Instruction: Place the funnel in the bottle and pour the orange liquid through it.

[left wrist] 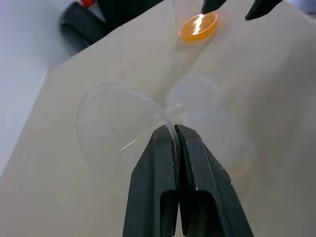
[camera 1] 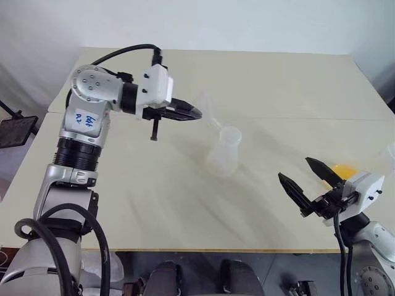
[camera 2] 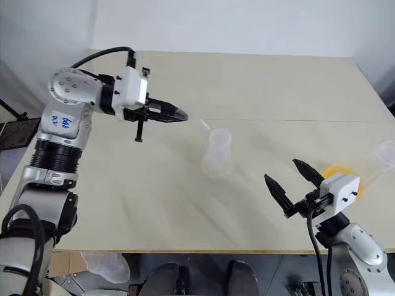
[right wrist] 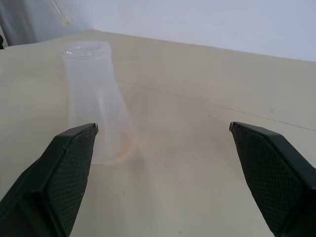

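- Left gripper (camera 1: pixel 196 114) is being held above the table (camera 1: pixel 278 80), pointing sideways toward the robot's right, its two black fingers (left wrist: pixel 197 163) pinched together on the rim of the funnel (left wrist: pixel 123 126).
- Funnel is being carried clear of the tabletop, its see-through cone mouth lying beside the fingertips and its thin stem slanting down toward the bottle's mouth, near it.
- Bottle (camera 1: pixel 225 151) is standing upright near the middle of the table, just right of the left gripper, looking empty.
- Right gripper (camera 1: pixel 311 179) is being kept near the table's front right edge, its jaws spread wide and nothing being held between them, well apart from the bottle.
- Orange liquid (camera 1: pixel 343 169) is being seen in a clear vessel just behind the right gripper.
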